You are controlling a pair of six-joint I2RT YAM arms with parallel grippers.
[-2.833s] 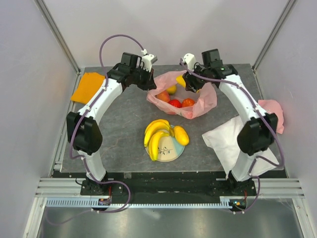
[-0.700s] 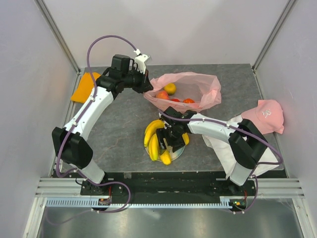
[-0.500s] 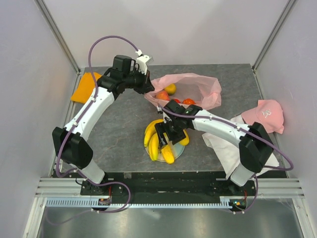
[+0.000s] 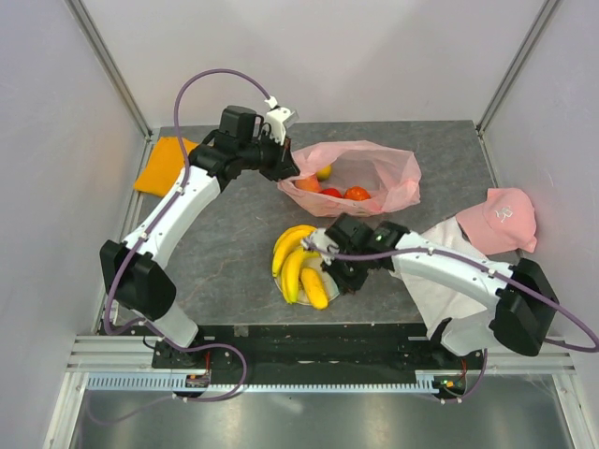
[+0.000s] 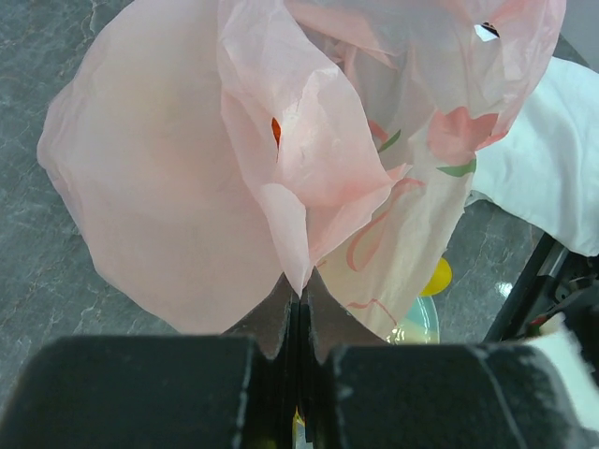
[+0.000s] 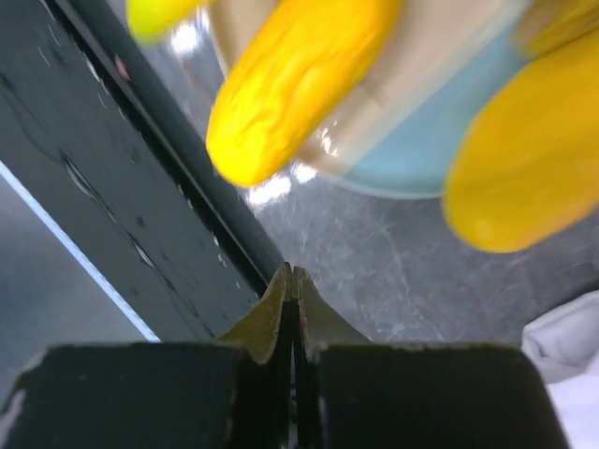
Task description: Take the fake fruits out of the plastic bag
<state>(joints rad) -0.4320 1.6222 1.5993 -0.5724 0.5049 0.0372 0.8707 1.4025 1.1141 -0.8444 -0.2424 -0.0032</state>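
Fruit lies in two places on the desk [image 4: 234, 234]. In the top view the plastic bag [image 4: 384, 173] sits at the far middle with its mouth spread. Four of the fake fruits show inside it: a yellow piece [image 4: 324, 172], a peach piece [image 4: 307, 184], a red piece [image 4: 329, 193] and an orange piece [image 4: 356, 194]. Nearer the arms, out of the bag, lie the banana bunch [image 4: 290, 262] and a yellow fruit [image 4: 315, 290].

The left gripper [image 4: 284, 171] meets the bag's left rim, but from above its jaws are hard to read. The left wrist view settles it: the two fingers are clenched on a fold of the pink film. That view also shows the bag's printed peach and green leaf, which the top view does not.

The right gripper [image 4: 348, 279] hangs just right of the yellow fruit, its tips hidden under the wrist in the top view. The right wrist view shows them pressed together with nothing between, pointing at bare desk just beside the rim of a pale plate [image 6: 402, 159]. Blurred yellow fruit rests on that plate.

Only the top view takes in an orange cloth [image 4: 164, 165] at the far left and a pink cap [image 4: 501, 217] at the right; a white cloth [image 4: 440, 304] lies under the right arm.
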